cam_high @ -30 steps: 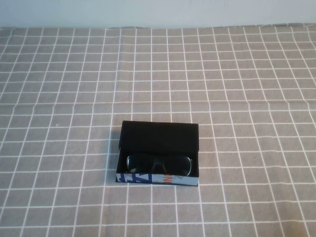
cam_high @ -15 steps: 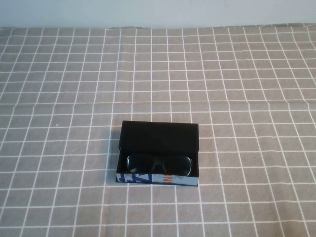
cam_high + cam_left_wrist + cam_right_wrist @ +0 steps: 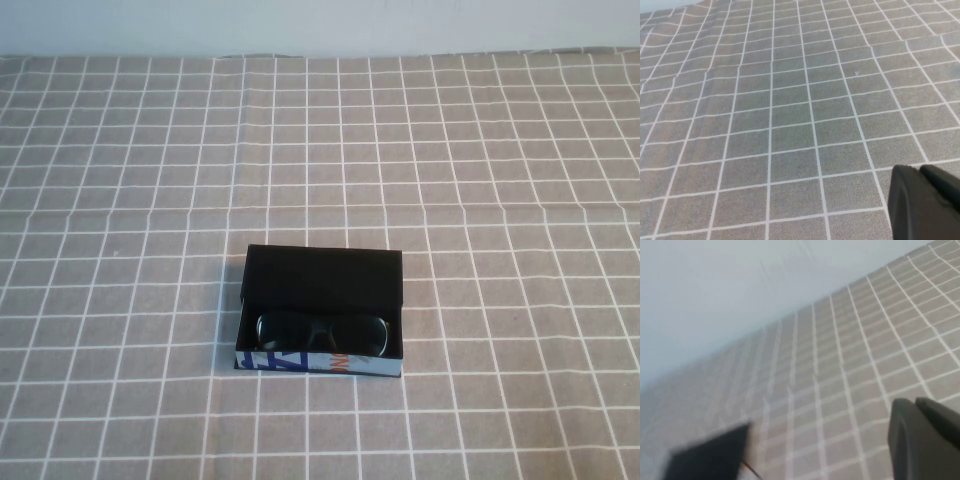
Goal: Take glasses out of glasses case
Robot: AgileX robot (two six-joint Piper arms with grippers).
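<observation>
The glasses case [image 3: 322, 275] is a small black box on the checked cloth, in the near middle of the high view. Its flap lid is folded back and its white front edge [image 3: 370, 365] carries blue and orange print. The black glasses [image 3: 320, 332] lie inside it, lenses toward the front. Neither arm shows in the high view. My left gripper [image 3: 920, 169] is shut and empty above bare cloth. My right gripper [image 3: 915, 401] is shut and empty; a blurred dark shape that looks like the case [image 3: 710, 452] lies off to one side of it.
The grey cloth with white grid lines [image 3: 500, 200] covers the whole table. A pale wall [image 3: 320, 25] runs behind the far edge. Nothing else stands on the cloth.
</observation>
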